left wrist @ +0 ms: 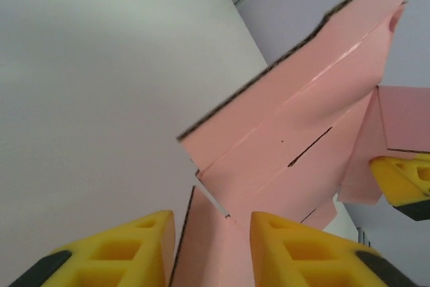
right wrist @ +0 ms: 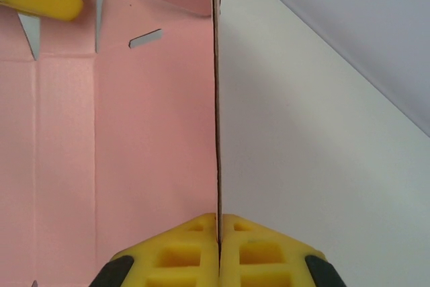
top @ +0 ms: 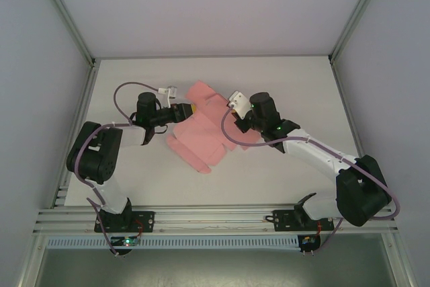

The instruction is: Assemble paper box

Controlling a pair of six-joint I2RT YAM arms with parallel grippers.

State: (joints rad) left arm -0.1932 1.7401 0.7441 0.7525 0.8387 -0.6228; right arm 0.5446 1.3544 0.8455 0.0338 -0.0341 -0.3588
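The paper box (top: 201,140) is spread at the centre of the table (top: 134,92), long axis roughly 11 to 5 o'clock. Its 3 o'clock panel is clamped edge-on by the right gripper (right wrist: 219,223) — its 10 o'clock flap is straddled by the left gripper (left wrist: 211,232), jaws apart.

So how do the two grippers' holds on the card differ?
The right gripper has jaws pressed together on a panel edge of the paper box; the left gripper has jaws apart, a flap in the gap. The right gripper meets the card from the sheet's right side, the left gripper from its left. Both have yellow fingers.
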